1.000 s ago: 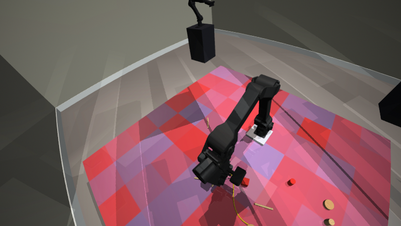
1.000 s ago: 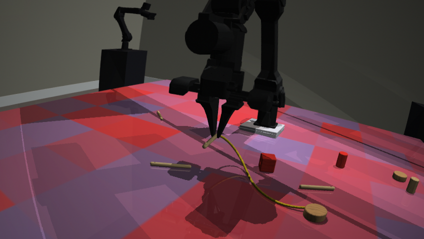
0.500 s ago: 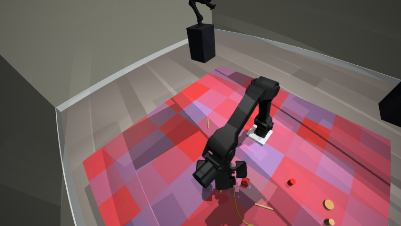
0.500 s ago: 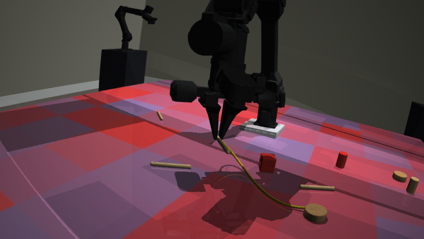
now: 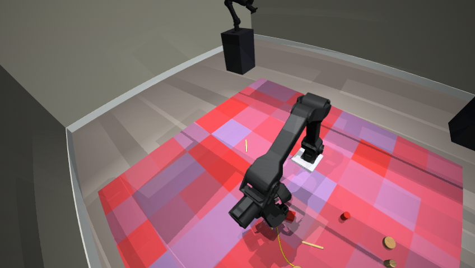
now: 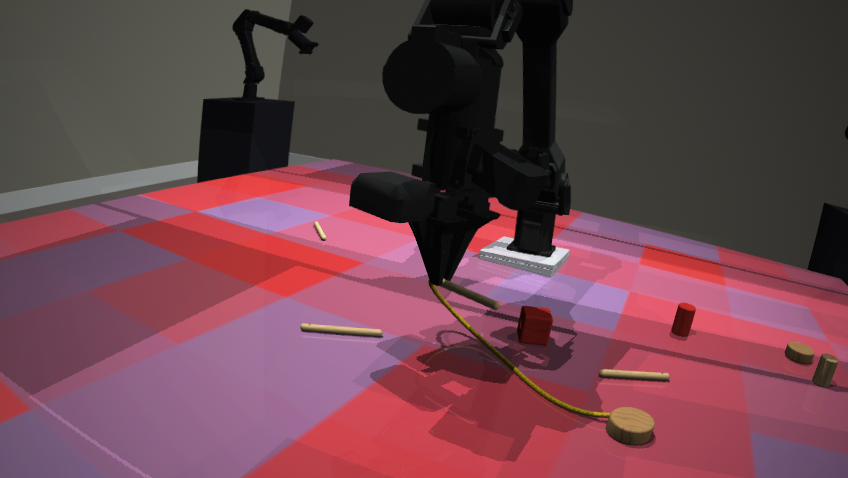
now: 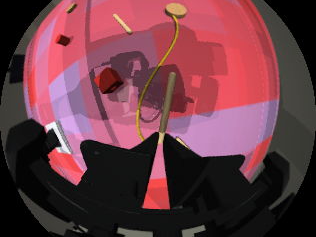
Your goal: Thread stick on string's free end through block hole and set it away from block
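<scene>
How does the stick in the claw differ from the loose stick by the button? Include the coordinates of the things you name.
The held stick [image 6: 473, 294] [image 7: 168, 103] is up off the table, tilted; the loose stick [image 5: 312, 245] [image 6: 634, 375] [image 7: 122, 24] lies flat on it. The held stick has the yellow string [image 5: 281, 248] [image 6: 492, 351] [image 7: 150, 81] at its clamped end; the loose stick has none. Both are thin, straight and wooden.

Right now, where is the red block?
In the exterior view, the red block sits right of the gripper, just beyond the held stick's tip.

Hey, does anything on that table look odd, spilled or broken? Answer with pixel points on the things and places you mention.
Nothing stands out. The red wooden block [image 5: 290, 216] [image 6: 535, 325] [image 7: 108, 80] sits upright, and the thin wooden stick on the yellow string [image 6: 470, 293] [image 7: 168, 101] looks whole in the black gripper [image 6: 438, 281] [image 7: 161, 135]. I see no spill or break.
</scene>
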Controlling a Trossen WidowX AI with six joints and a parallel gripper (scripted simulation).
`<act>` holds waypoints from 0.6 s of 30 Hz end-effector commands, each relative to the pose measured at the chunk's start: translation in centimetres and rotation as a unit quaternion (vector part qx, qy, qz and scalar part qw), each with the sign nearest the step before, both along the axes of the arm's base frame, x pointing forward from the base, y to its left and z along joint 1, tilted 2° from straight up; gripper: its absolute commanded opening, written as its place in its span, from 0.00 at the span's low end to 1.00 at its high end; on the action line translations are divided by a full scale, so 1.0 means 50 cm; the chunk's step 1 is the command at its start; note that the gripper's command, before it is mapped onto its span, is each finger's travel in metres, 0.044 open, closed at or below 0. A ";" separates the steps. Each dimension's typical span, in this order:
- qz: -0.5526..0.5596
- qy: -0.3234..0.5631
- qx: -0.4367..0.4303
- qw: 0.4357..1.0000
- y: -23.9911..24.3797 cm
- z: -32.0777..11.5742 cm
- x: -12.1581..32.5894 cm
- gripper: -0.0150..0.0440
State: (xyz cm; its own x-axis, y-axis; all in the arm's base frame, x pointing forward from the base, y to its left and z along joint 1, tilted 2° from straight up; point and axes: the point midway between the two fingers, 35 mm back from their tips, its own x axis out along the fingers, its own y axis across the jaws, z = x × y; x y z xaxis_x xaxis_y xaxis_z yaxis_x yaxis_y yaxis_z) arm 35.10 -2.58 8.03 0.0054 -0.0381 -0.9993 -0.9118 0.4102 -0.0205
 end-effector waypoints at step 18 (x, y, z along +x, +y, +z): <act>0.354 0.012 -0.006 0.935 0.020 0.001 0.025 0.25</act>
State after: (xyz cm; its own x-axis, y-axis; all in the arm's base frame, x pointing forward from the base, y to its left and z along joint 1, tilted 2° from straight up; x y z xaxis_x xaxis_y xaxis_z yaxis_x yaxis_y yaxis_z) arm 36.11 -1.63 7.93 0.0069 -0.0395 -0.9992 -0.9742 -0.2257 0.0022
